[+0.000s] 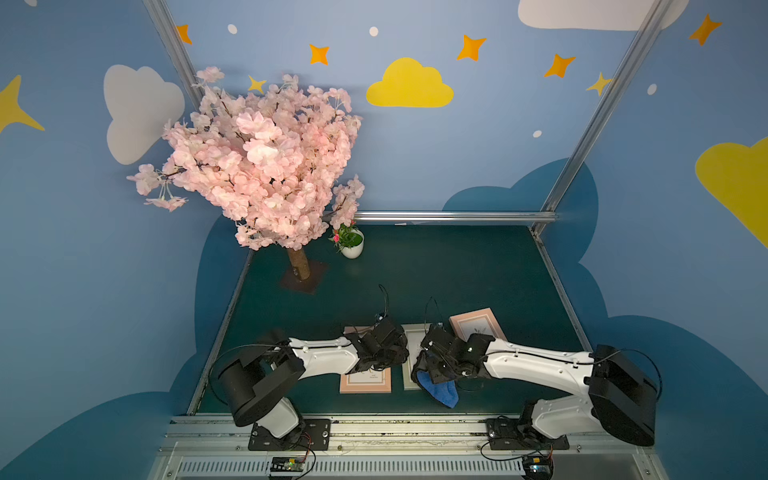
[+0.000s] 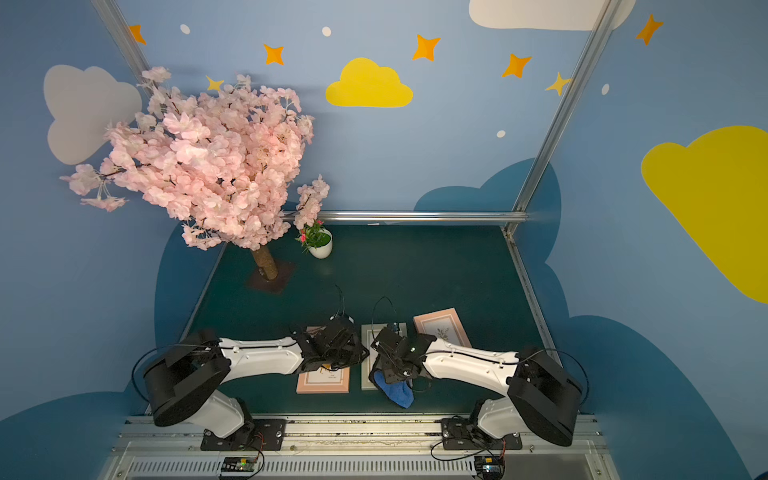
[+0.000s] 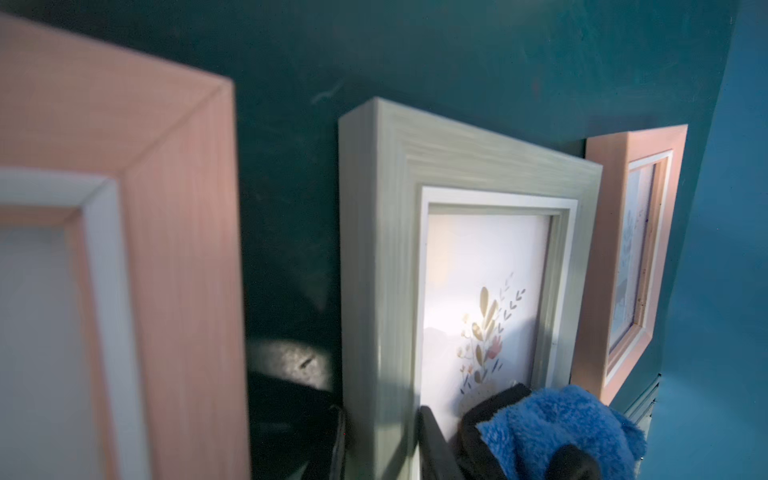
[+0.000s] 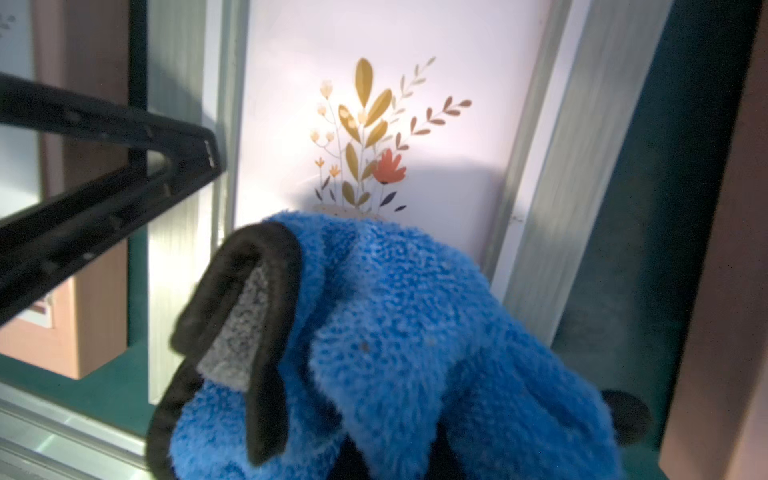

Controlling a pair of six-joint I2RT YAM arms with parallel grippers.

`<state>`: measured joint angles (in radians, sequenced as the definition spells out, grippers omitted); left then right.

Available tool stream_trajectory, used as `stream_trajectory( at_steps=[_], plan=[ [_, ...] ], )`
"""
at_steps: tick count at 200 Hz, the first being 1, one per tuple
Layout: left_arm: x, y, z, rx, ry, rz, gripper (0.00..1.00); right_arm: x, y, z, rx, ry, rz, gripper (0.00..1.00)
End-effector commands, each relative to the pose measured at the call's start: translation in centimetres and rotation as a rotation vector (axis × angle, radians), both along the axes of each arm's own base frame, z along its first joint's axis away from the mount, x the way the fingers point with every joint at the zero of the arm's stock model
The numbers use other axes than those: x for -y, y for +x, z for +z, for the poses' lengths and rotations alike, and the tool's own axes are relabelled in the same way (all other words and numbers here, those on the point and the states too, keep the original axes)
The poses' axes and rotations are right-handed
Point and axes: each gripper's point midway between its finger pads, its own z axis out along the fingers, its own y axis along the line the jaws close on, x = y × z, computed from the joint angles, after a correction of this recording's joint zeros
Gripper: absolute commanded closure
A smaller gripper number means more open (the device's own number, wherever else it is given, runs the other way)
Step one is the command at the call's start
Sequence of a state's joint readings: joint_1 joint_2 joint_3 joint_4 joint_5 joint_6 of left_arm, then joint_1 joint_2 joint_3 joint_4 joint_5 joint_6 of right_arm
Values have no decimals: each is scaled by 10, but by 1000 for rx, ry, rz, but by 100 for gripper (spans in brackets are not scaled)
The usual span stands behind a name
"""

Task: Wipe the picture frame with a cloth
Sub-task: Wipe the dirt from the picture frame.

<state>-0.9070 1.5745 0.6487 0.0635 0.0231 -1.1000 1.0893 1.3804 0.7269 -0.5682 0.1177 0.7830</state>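
The picture frame [image 1: 411, 334] [image 2: 369, 332] is pale grey-green with a floral print and lies flat between two pink ones. In the left wrist view the left gripper [image 3: 380, 419] has one finger on each side of the frame's [image 3: 457, 158] side rail, shut on it. Both top views show that gripper [image 1: 404, 353] [image 2: 360, 353] at the frame's left edge. The right gripper [image 1: 424, 370] [image 2: 380, 370] is shut on the blue cloth [image 1: 441, 392] [image 2: 397, 392]. The bunched cloth [image 4: 395, 311] [image 3: 561, 415] hangs from the right fingers over the near part of the frame.
A pink frame [image 1: 365, 383] lies under the left wrist, and another pink frame [image 1: 473, 322] lies beside the right wrist. A blossom tree [image 1: 257, 166] on a square base [image 1: 303, 279] and a small white plant pot [image 1: 352, 248] stand at the back left. An aluminium rail [image 1: 374, 428] runs along the front.
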Motion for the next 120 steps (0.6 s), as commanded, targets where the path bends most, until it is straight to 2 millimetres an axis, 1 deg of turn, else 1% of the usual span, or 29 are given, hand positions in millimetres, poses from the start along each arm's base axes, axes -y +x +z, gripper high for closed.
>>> stream_trajectory(
  at_steps=[1, 24, 56, 84, 120],
  plan=[
    [-67, -44, -59, -190, 297, 12, 97, 57, -33, -21, -114, -235, -29, 100],
    [-66, -44, -59, -191, 295, 9, 97, 54, -29, -21, -95, -229, -30, 100],
    [-66, -45, -58, -193, 297, 3, 97, 49, -11, -20, -69, -229, -60, 100],
    [-69, -46, -57, -184, 294, 8, 97, 37, 10, -20, -64, -183, -60, 100],
    [-73, -48, -58, -190, 308, 10, 97, 25, 47, -16, -33, -171, -80, 100]
  ],
)
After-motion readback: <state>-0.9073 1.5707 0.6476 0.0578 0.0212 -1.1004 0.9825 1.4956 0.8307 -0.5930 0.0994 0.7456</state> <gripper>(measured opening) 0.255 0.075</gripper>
